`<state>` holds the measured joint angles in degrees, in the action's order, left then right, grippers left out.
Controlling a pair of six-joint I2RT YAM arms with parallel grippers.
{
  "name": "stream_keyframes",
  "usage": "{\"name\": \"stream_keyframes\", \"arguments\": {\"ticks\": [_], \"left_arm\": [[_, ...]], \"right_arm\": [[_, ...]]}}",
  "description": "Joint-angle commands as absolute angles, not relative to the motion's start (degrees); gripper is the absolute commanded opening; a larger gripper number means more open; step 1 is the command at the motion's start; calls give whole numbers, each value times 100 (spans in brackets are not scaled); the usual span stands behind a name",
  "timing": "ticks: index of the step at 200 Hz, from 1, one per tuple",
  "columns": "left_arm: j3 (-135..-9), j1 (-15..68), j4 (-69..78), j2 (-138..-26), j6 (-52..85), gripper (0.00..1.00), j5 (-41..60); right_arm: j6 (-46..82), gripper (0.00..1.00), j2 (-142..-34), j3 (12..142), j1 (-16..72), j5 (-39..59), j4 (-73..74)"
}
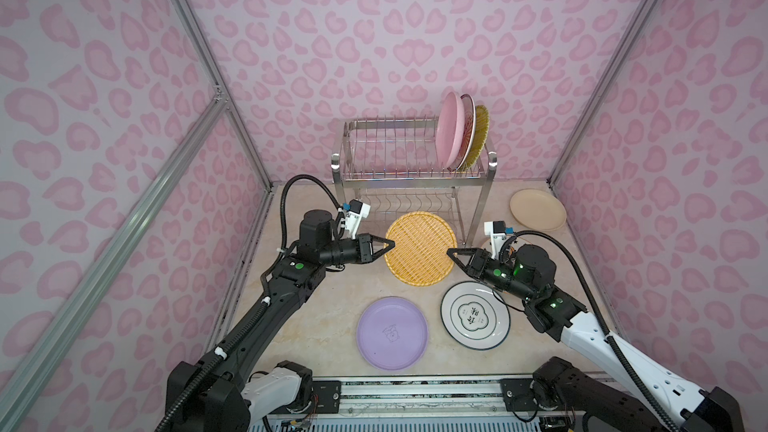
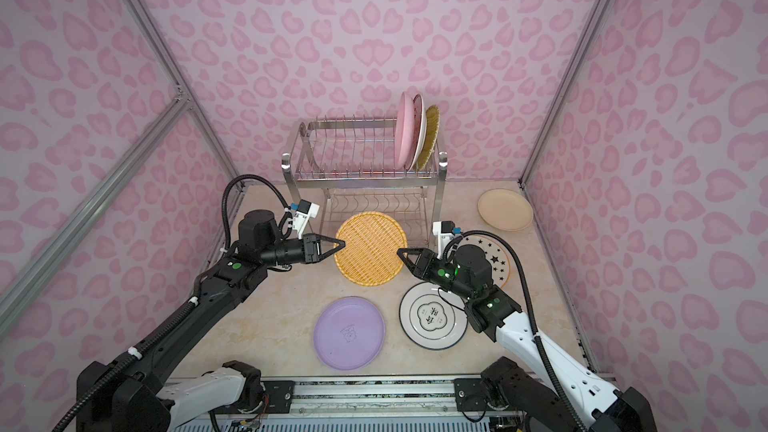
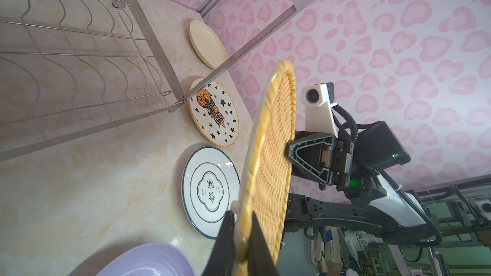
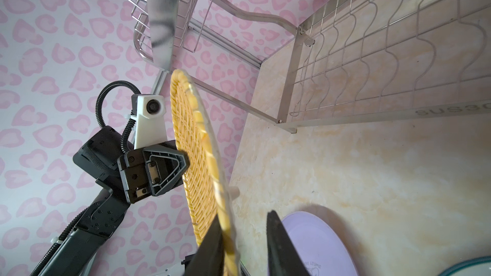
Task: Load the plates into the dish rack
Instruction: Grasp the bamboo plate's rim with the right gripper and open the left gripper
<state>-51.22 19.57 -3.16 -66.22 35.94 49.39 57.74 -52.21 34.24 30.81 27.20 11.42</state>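
Lilac plate (image 1: 392, 333) lies flat near the front edge of the counter (image 1: 332, 317). Behind it, over the middle, the left gripper (image 1: 388, 244) clamps one rim of the orange woven plate (image 1: 420, 248), which is tilted up. The right gripper (image 1: 453, 253) straddles the opposite rim, with one finger not touching. It should close fully before lifting. The dish rack (image 1: 374, 147) at the back edge has free prongs toward the left edge.

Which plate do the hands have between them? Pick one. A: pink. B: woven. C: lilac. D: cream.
B: the left hand is shut on the rim of the woven plate, and the right hand has its jaws open around the opposite rim.
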Motion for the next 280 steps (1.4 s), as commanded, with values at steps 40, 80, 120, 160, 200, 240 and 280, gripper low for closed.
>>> {"name": "stream_keyframes", "arguments": {"ticks": [40, 80, 120, 160, 200, 240, 280], "left_arm": [[-5080, 1951, -145, -6587, 3551, 3, 5036], [-5076, 1956, -175, -6567, 3526, 3, 5023], [-5071, 1951, -186, -6574, 3516, 3, 5011], [-5071, 1951, -198, -6548, 3507, 3, 5010], [-5089, 1951, -229, -6524, 3504, 12, 5010], [-5080, 1951, -212, -6420, 3459, 64, 5043], [-4995, 1951, -61, -5922, 3380, 98, 4997]], "right_arm": [[5886, 25, -5131, 3269, 3257, 2611, 1583], [5868, 23, -5194, 3287, 3441, 2489, 1651], [5952, 17, -5246, 3261, 3497, 2456, 1773], [5973, 4, -5230, 3270, 3577, 2384, 1847], [5977, 0, -5135, 3261, 3645, 2204, 1800], [5960, 0, -5106, 3268, 3642, 2153, 1726], [5838, 0, -4978, 3331, 3644, 2058, 1468]]}}
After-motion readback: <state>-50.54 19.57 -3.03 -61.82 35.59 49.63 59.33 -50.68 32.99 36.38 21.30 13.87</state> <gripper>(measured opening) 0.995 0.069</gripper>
